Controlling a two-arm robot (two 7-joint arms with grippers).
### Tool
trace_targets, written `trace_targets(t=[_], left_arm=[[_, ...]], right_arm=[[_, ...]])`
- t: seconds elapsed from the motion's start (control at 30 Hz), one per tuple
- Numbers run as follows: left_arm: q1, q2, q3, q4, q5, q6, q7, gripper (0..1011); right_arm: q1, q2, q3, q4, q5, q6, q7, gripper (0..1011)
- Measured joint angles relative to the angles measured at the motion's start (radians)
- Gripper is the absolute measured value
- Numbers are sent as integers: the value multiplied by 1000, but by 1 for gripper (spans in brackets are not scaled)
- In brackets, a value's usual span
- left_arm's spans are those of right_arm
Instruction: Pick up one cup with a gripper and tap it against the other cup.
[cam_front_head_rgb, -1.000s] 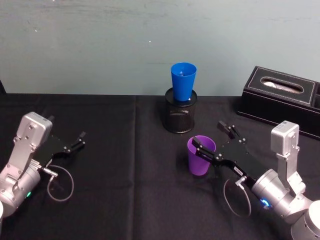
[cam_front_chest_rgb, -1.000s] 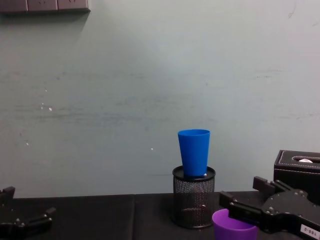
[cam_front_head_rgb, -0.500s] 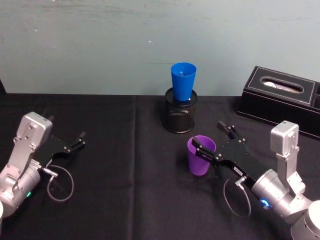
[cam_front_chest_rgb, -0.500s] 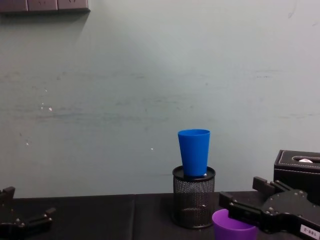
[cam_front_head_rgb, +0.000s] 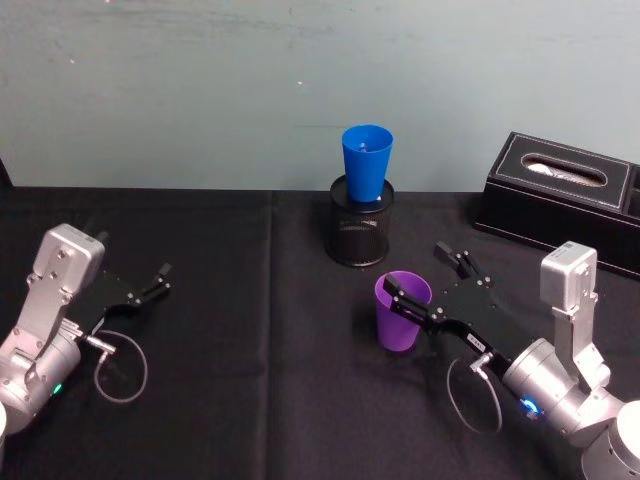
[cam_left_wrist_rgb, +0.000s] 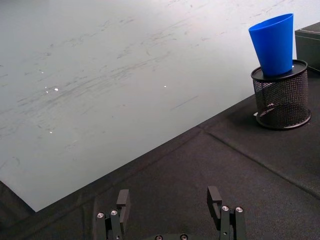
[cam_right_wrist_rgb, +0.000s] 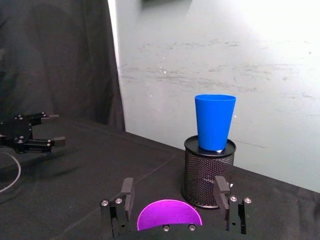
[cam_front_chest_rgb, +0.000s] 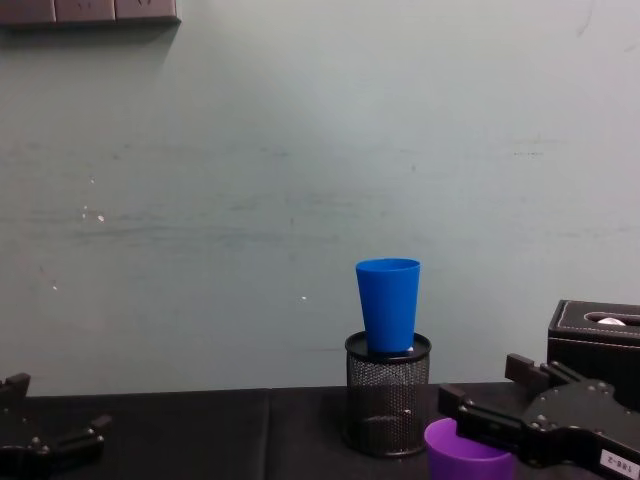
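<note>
Nothing has shifted: right gripper (cam_front_head_rgb: 432, 284) sits jaws apart at purple cup's (cam_front_head_rgb: 401, 312) 3 o'clock, pre-grasp; next clamp, lift, tap blue cup (cam_front_head_rgb: 366, 164) at 12.

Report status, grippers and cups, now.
Right gripper open, jaws straddling purple cup on table. Left gripper open, idle at left. Blue cup upright on mesh holder. Nothing between cups.

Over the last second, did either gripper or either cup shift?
Almost nothing. The right gripper stays open around the purple cup, both fingers outside its rim, perhaps a touch lower. That cup is still on the table, the blue cup still on the mesh holder, and the left gripper is parked open.
</note>
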Motion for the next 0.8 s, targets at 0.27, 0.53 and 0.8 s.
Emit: trace_targets(t=[0.27, 0.53, 0.8], left_arm=[[0, 0, 0, 0, 0, 0, 0, 1011], [0, 0, 0, 0, 0, 0, 0, 1011], [0, 0, 0, 0, 0, 0, 0, 1012]], right_arm=[[0, 0, 0, 0, 0, 0, -1, 1003], [0, 0, 0, 0, 0, 1, -1, 1003], [-1, -1, 2, -2, -5, 4, -10, 1003]])
